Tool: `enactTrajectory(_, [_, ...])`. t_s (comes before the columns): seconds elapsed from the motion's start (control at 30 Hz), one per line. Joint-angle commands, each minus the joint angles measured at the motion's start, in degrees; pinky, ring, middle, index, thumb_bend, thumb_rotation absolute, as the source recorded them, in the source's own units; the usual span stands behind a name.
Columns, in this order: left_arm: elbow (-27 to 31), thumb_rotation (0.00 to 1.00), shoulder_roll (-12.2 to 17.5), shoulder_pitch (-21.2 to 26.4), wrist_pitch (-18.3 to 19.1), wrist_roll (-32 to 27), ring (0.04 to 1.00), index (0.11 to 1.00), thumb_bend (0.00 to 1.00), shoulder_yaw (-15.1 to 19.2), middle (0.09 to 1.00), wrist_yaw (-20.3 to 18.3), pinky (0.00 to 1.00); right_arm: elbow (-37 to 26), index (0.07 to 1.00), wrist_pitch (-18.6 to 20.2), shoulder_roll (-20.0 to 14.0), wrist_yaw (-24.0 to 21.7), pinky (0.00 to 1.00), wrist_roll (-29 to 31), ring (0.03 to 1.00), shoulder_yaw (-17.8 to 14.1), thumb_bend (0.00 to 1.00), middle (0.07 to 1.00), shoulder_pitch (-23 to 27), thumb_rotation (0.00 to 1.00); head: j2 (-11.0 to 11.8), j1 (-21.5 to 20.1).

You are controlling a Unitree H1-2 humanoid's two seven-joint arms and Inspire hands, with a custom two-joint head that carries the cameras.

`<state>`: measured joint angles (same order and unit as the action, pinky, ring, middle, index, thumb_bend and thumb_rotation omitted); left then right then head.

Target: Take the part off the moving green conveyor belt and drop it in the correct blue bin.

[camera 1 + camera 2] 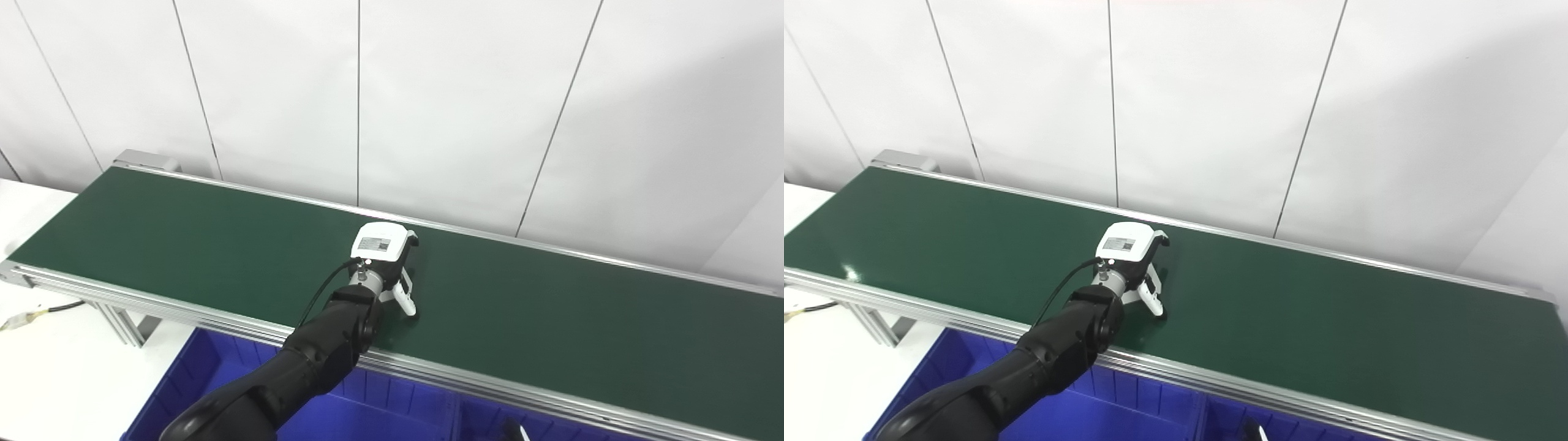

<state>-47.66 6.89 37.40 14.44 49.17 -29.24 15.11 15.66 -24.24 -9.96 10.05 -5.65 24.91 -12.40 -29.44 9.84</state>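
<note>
The green conveyor belt (551, 312) runs from the far left to the near right. My left hand (384, 260) reaches over the belt's middle with its white back facing up. Its thumb (406, 301) points down and its tip touches the belt. The fingers (413, 239) bend down on the far side, well apart from the thumb. No part shows on the belt or in the hand, and the space under the palm is hidden. Blue bins (380, 410) stand below the belt's near edge. A small dark and white tip (516, 431), perhaps my right hand, shows at the bottom edge.
The belt's aluminium side rail (490, 386) runs between the belt and the bins. A white table (55, 361) lies at the left with a cable (37, 313) on it. A white panelled wall (429, 110) stands close behind the belt.
</note>
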Motion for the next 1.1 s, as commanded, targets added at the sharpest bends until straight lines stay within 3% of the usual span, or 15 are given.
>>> enactTrajectory(0.0, [-1.74, 0.00, 2.35, 0.64, 0.32, 0.36, 0.389, 0.508, 0.56, 0.18, 0.482, 1.41, 0.35, -1.68, 0.975, -2.69, 0.03, -0.03, 0.92, 0.19, 0.942, -0.04, 1.00, 0.958, 0.43, 1.00, 0.00, 0.13])
enactTrajectory(0.07, [-0.87, 0.00, 2.66, 0.87, 0.25, -0.33, 0.332, 0.487, 0.53, -0.03, 0.445, 0.36, 0.29, -1.70, 0.975, -2.69, 0.00, 0.04, 0.93, 0.12, 0.943, 0.02, 1.00, 0.959, 0.48, 1.00, -0.03, 0.16])
enactTrajectory(0.2, [1.27, 0.00, 3.26, 0.86, 0.04, -1.21, 0.415, 0.493, 0.51, 0.10, 0.462, -1.06, 0.35, -1.66, 0.975, -2.69, 0.06, 0.10, 0.93, 0.06, 0.943, 0.10, 1.00, 0.957, 0.48, 1.00, -0.03, 0.17])
enactTrajectory(0.53, [2.75, 0.00, 3.72, 1.80, 1.63, -0.57, 0.432, 0.495, 0.51, -0.36, 0.465, -3.53, 0.30, -1.39, 0.971, -2.69, 0.34, 0.30, 0.93, 0.10, 0.941, 0.15, 1.00, 0.953, 0.59, 1.00, -0.06, 0.09])
enactTrajectory(0.7, [3.96, 0.00, 3.87, 1.82, 1.93, -0.07, 0.432, 0.495, 0.50, -0.72, 0.491, -4.08, 0.33, -1.58, 0.972, -2.69, 0.35, 0.05, 0.93, 0.29, 0.940, 0.07, 1.00, 0.955, 0.50, 1.00, -0.06, 0.09])
enactTrajectory(0.73, [4.39, 0.00, 3.89, 1.76, 2.06, -0.16, 0.453, 0.476, 0.50, -0.63, 0.507, -4.32, 0.38, -1.66, 0.973, -2.69, 0.36, -0.02, 0.93, 0.33, 0.939, 0.03, 1.00, 0.955, 0.46, 1.00, -0.13, 0.12])
enactTrajectory(0.83, [6.74, 0.00, 3.90, 1.36, 2.48, -0.79, 0.457, 0.473, 0.50, 0.04, 0.510, -5.17, 0.38, -1.96, 0.976, -2.69, 0.27, -0.38, 0.94, 0.63, 0.944, -0.09, 1.00, 0.958, 0.28, 1.00, -0.36, 0.49])
enactTrajectory(1.0, [13.06, 0.00, 4.32, 0.60, 2.99, -0.91, 0.414, 0.494, 0.50, 0.89, 0.475, -6.59, 0.24, -2.48, 0.973, -2.69, 0.05, -0.78, 0.93, 0.88, 0.937, -0.47, 1.00, 0.955, 0.06, 1.00, -1.64, 1.65])
enactTrajectory(1.07, [17.26, 0.00, 4.68, 0.18, 3.78, -1.13, 0.412, 0.497, 0.50, 1.40, 0.476, -8.65, 0.26, -2.99, 0.975, -2.69, 0.02, -1.02, 0.93, 0.96, 0.937, -0.74, 1.00, 0.956, -0.11, 1.00, -2.48, 2.19])
